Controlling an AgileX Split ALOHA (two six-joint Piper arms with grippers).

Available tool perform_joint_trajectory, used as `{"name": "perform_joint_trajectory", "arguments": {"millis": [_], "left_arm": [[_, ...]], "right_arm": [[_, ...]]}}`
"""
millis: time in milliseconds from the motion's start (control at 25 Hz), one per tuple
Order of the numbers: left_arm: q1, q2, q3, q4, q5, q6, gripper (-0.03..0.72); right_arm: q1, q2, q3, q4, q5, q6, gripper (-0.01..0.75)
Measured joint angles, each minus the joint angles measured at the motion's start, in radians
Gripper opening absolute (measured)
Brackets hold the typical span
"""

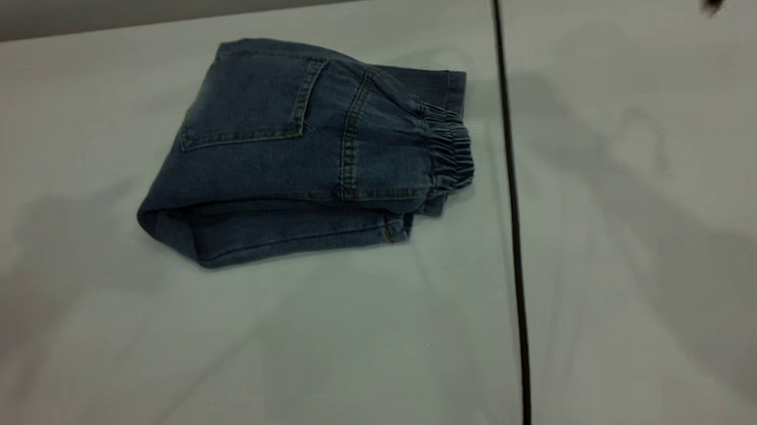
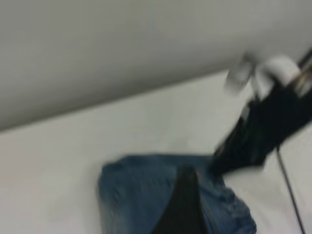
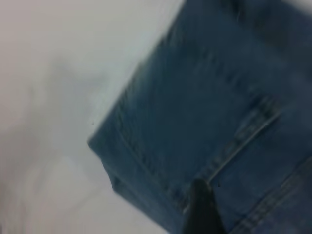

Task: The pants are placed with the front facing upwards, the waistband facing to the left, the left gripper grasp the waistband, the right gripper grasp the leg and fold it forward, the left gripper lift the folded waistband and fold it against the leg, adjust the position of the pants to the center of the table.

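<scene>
Exterior view: the pants lie folded on the table, waistband over the leg, seemingly awaiting centering. Whether either gripper is clenched or released cannot be told.

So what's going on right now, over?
Both grippers off the cloth, jaw state unclear. Pants folded into a compact bundle, back pocket up, waistband at the right, lying left of the black cable. Nothing in the way.
</scene>
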Motion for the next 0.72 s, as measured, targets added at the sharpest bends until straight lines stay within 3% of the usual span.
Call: {"name": "perform_joint_trajectory", "arguments": {"millis": [280, 440, 600, 720], "left_arm": [[-0.004, -0.024, 0.001, 0.001, 0.012, 0.0, 0.582], [-0.004, -0.024, 0.001, -0.001, 0.008, 0.0, 0.582], [-0.004, -0.024, 0.001, -0.028, 0.012, -0.001, 0.582], [-0.004, -0.024, 0.001, -0.033, 0.012, -0.001, 0.582]], "right_arm": [[0.169, 0.062, -0.003, -0.286, 0.001, 0.171, 0.424], [0.242, 0.069, -0.005, -0.365, -0.035, 0.174, 0.424], [0.272, 0.106, -0.005, -0.432, -0.043, 0.139, 0.424], [0.27, 0.133, -0.005, -0.424, -0.101, 0.207, 0.424]]}}
